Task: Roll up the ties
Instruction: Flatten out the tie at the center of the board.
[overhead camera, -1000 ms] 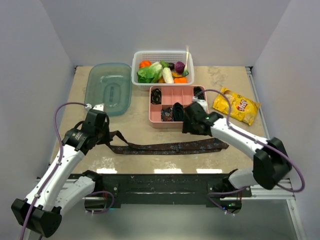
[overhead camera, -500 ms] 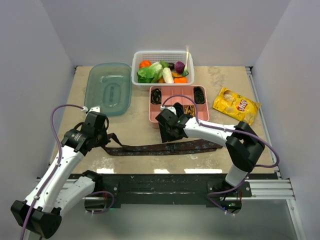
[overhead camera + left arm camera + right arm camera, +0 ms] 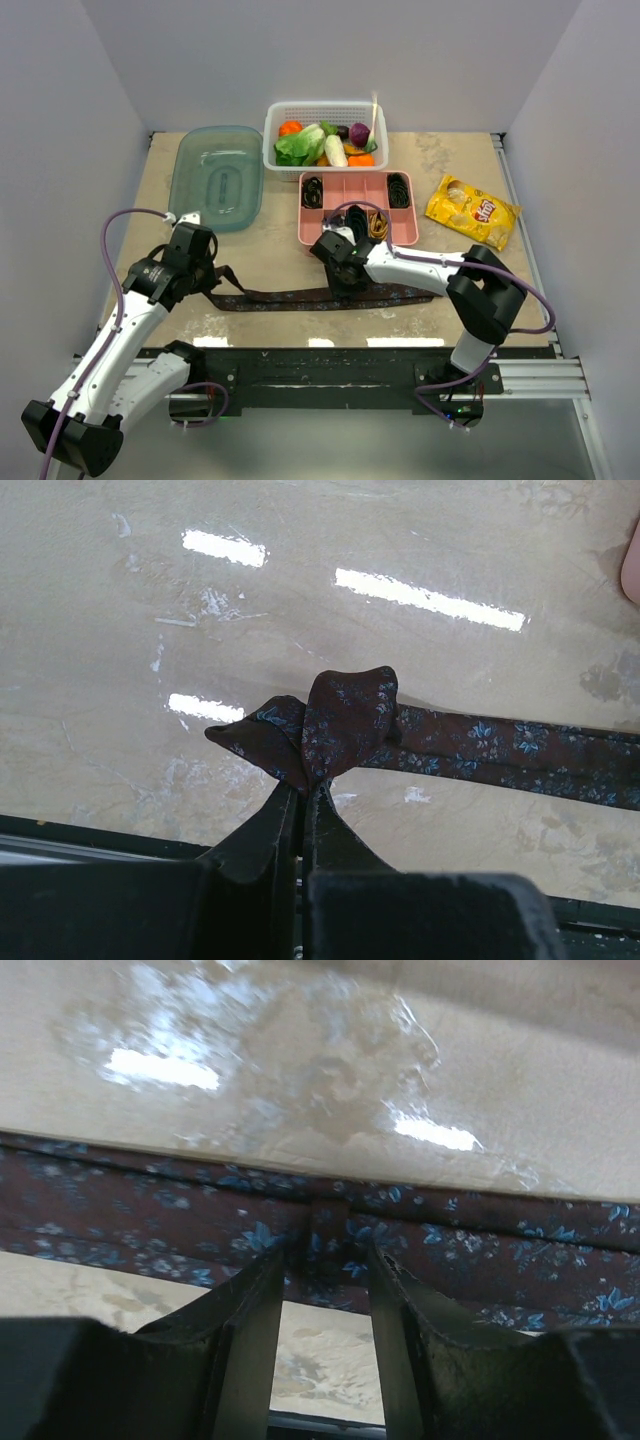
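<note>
Overhead, tie point(image 3: 285, 297) looks faintly flecked — wrist views show flowers point(image 3: 493, 730) (blue).

I am seeing soft, even light coming from above, with only faint, short shadows. Strip lights are reflecting as white bars on the glossy table point(image 3: 500, 540) in all three views. The tie point(image 3: 350, 720) is showing sharp, while the right gripper point(image 3: 325, 1255) is looking dark and slightly blurred near the lens.
</note>
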Robot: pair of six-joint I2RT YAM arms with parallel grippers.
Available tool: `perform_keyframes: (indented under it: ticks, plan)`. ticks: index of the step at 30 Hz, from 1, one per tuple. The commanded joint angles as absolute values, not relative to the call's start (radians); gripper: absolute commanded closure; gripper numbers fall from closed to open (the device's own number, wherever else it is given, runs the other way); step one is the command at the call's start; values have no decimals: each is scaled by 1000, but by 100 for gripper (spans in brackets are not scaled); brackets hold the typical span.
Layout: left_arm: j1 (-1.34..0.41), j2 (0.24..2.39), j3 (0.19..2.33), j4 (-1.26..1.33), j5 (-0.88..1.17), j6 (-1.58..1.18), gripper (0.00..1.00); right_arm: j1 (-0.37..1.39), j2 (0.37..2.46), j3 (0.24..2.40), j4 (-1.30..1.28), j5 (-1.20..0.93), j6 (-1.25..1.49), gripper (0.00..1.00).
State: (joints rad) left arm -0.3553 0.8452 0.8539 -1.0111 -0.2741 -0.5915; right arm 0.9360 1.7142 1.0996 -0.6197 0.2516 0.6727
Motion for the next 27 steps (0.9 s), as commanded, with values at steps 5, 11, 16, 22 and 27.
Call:
perform_keyframes:
  ticks: [5, 11, 16, 22, 27]
  plan:
    - [-350, 839, 851, -986, -288, -603, 100, 937, 1738, 1062, -618, 264, 703, 81]
    - [-350, 833, 845, -989, -293, -604, 100, 937, 1741, 1043, -638, 304, 726, 100]
    - [-350, 830, 842, -989, -296, -612, 100, 931, 1730, 1025, -687, 368, 749, 100]
    - [-350, 844, 839, -983, -291, -623, 100, 897, 1687, 994, -710, 397, 758, 100]
    - [-350, 864, 841, -980, -298, -626, 100, 876, 1672, 980, -721, 406, 749, 100]
